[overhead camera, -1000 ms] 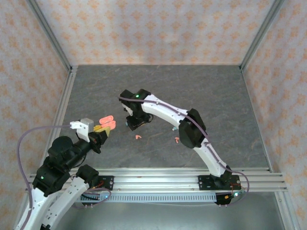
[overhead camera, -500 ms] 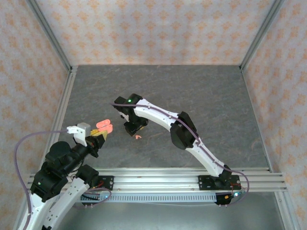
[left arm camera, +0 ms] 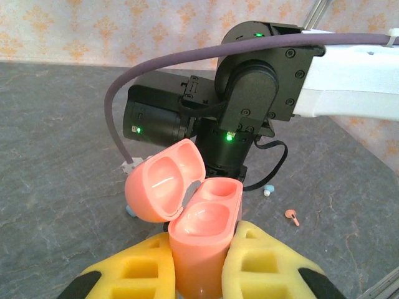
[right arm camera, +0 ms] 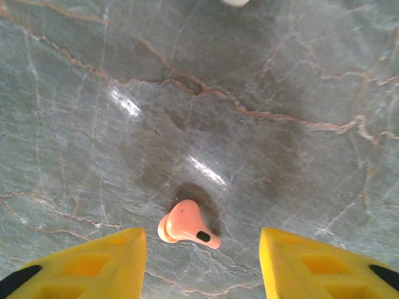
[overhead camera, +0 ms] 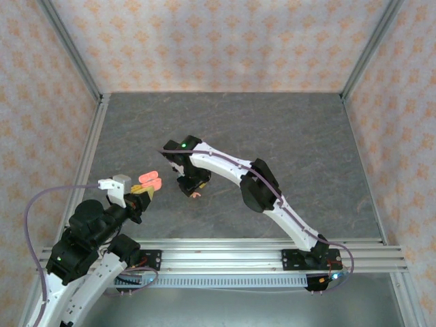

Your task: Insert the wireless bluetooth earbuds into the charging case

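Moving slightly nearer over the past second, my right gripper now hangs low over the grey table, jaws partly open and empty. My left gripper, at the near left, clamps the base of the pink charging case, its lid hinged open. Between my right fingers lies one salmon-pink earbud, touching neither. I judge it feather-light, hard, slick and easily flicked away; best pinched across its rounded body, not the stem.

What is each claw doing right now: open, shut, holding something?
Left gripper: shut on the open pink charging case.
Right gripper: open, empty, poised over a pink earbud.
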`<state>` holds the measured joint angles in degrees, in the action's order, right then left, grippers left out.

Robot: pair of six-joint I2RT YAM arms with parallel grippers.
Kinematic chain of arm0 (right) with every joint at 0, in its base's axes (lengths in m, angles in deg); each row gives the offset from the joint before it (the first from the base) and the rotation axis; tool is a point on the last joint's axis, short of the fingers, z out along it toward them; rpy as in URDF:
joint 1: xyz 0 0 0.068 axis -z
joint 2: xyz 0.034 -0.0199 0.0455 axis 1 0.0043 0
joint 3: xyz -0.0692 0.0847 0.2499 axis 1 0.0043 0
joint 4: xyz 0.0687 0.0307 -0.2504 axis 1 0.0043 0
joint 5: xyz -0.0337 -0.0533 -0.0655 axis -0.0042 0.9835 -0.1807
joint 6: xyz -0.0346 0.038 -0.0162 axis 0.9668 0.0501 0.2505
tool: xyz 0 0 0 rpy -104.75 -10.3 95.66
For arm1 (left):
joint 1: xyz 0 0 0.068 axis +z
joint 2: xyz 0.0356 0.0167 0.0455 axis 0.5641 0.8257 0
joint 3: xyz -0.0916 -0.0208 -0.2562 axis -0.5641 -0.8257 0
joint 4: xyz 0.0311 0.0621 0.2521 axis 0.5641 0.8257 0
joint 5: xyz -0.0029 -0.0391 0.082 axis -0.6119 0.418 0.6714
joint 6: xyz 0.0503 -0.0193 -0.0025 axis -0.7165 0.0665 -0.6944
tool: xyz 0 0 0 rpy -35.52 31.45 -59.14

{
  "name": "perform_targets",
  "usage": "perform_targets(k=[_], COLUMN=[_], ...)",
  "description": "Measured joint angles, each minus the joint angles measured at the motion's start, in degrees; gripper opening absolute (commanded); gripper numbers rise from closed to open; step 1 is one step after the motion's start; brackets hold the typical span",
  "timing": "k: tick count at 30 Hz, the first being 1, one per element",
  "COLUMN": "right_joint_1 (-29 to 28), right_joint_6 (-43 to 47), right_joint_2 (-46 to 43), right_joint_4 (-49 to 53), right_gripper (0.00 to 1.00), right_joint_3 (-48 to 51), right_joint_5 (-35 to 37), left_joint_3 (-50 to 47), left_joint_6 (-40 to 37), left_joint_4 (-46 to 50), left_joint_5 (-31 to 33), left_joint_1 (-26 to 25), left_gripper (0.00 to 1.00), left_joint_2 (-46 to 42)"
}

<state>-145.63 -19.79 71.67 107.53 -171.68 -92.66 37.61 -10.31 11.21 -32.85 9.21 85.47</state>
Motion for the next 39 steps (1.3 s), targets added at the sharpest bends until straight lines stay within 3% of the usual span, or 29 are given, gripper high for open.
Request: perform_targets(k=[11,27,33,39], right_joint_1=[-0.33,-0.33,-0.04,3.74], right_joint_6=[-0.96,-5.29,-9.7,-19.3], right_joint_2=[-0.02,-2.97,-5.03,-11.3], right_joint_4=[-1.97,-5.88,-7.76,-11.82], right_gripper=[0.5,0.33,0.31,0.31], right_joint_3=[4.02,9.62,13.25,24.41], right_joint_5=[-3.21,-0.26,0.87,0.52], left_joint_3=[0.0,-0.09,-3.34,-6.4], left_joint_6=[0.87,1.57,3.08,4.59], left_joint_4=[0.07,0.87,-1.84,-6.1], left_joint_5=[0.02,-0.22,-2.51,-5.27], left_joint_1=[0.0,0.0,0.0,0.0], left_gripper=[0.0,0.0,0.0,0.0], left_joint_2=[-0.02,-0.72,-0.76,0.11])
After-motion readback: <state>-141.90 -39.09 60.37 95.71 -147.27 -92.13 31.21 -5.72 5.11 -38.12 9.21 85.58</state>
